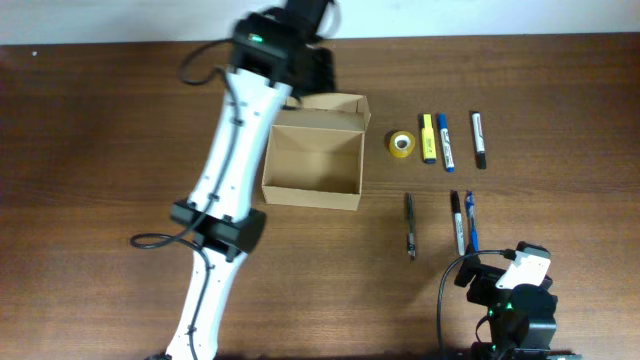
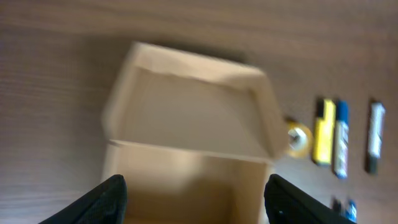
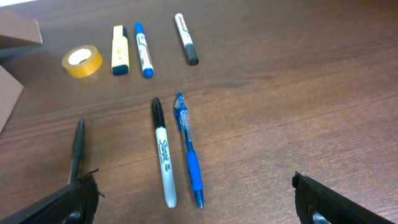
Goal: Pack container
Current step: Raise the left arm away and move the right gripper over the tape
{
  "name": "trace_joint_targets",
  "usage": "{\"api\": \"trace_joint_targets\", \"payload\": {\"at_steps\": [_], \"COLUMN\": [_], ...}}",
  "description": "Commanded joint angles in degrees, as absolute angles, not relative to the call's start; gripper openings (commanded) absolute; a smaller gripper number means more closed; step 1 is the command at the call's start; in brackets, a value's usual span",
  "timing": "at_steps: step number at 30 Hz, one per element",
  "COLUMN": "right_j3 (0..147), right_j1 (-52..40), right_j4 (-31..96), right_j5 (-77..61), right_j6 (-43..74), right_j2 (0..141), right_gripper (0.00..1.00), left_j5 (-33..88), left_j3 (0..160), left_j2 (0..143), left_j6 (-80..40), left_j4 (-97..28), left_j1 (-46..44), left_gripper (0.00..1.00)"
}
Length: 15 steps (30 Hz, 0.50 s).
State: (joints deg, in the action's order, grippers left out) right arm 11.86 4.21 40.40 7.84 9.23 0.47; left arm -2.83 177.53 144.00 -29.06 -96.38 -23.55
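Note:
The tan cardboard container (image 1: 313, 165) lies open at mid-table with its flap lid (image 1: 330, 108) folded back. It looks empty in the left wrist view (image 2: 186, 130). My left gripper (image 2: 194, 199) is open, above the box's far edge near the lid; in the overhead view the arm hides its fingers. My right gripper (image 3: 196, 208) is open and empty near the front right of the table, just short of a black Sharpie marker (image 3: 163, 158) and a blue pen (image 3: 189, 155).
To the right of the box lie a yellow tape roll (image 1: 401, 144), a yellow highlighter (image 1: 427, 137), a blue marker (image 1: 444, 141), a black-and-white marker (image 1: 479, 138), a dark pen (image 1: 410, 226), the Sharpie marker (image 1: 456, 221) and the blue pen (image 1: 471, 221).

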Motion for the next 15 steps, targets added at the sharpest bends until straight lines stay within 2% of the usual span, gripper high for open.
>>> {"api": "trace_joint_targets", "payload": {"at_steps": [1,5,7,8,9,12,15], "right_j3": [11.79,11.81,11.94,12.08,12.4,16.6,24.05], "right_j1": [4.58,4.58,4.58,4.58,4.58,4.58,4.51], "right_j4": [39.79,36.71,30.85,27.99,25.23,20.82,21.5], "right_j5": [7.94,4.4,-3.09,-5.67,-7.6,-8.82,-8.82], "right_j6": [9.52,9.52,9.52,9.52,9.52,9.47,8.97], "right_j2": [0.14,0.14,0.51,1.15,2.2,9.82,21.58], "right_gripper": [0.99,0.99,0.99,0.99,0.99,0.99,0.99], "left_j5": [-3.68,-4.62,-7.42,-8.54,-9.41,-9.78,-9.76], "left_j3": [178.3,177.99,177.4,177.23,177.12,177.03,177.03], "left_j2": [141.25,141.12,141.36,141.53,141.88,142.96,143.59], "left_j6": [-25.15,-21.41,-21.3,-21.3,-21.32,-21.34,-21.34], "left_j4": [-96.68,-96.66,-96.53,-96.4,-96.05,-95.15,-95.15], "left_j1": [-16.82,-8.84,-4.86,-3.42,-1.83,1.63,3.99], "left_gripper": [0.72,0.78,0.87,0.96,1.0,1.0,1.0]}}
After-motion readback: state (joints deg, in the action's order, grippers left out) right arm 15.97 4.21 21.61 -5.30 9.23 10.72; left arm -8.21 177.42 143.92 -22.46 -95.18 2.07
